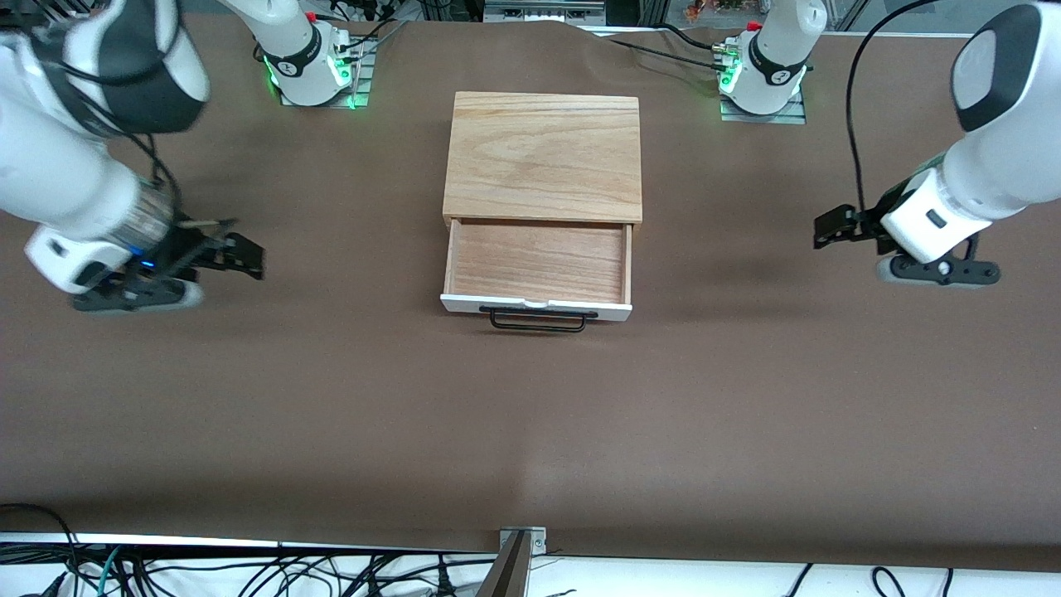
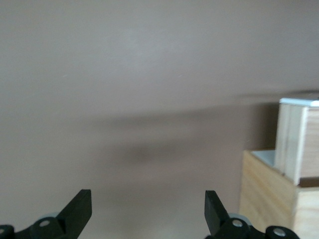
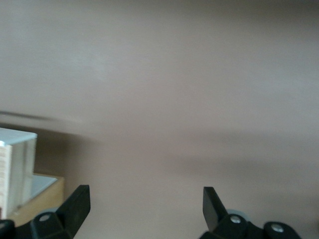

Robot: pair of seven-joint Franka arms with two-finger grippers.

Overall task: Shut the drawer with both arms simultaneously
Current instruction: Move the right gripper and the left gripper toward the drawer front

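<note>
Standing open at mid-table: drawer (image 1: 539, 272), pulled out of its wooden box (image 1: 544, 156) toward the front camera. White front panel (image 1: 536, 307) with black bar handle (image 1: 539, 320) nearest; long axis runs between the arms' ends. Likely light, rigid, free-sliding; push flat on the panel at both ends. Left gripper (image 1: 831, 227) and right gripper (image 1: 242, 254) flank it, well apart, fingers spread, empty.

light grainy wood box (image 1: 543, 153), drawer (image 1: 539, 269) same wood with white front, black handle (image 1: 537, 319), plain brown table (image 1: 331, 398), white arms
</note>
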